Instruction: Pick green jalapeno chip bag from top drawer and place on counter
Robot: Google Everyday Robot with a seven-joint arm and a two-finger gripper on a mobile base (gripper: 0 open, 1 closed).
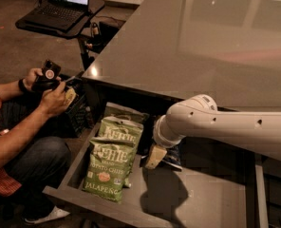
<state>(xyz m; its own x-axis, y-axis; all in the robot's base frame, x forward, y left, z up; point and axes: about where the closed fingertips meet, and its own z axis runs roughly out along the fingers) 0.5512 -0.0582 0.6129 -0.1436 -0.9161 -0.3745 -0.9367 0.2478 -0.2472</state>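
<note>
Three green jalapeno chip bags lie at the left end of the open top drawer (207, 201). The front bag (104, 169) lies flat with its label up and overlaps the one behind it (125, 131). My white arm reaches in from the right, over the drawer. My gripper (154, 156) hangs low in the drawer, just right of the bags and close to the rear bag's right edge. It holds nothing that I can see. The glossy grey counter (192, 42) spreads above and behind the drawer.
A seated person (22, 146) at the left holds a controller (47, 75) close to the drawer's left side. A laptop on a black stand (60, 11) is at the back left. A dark blue object (173, 158) lies in the drawer under my arm.
</note>
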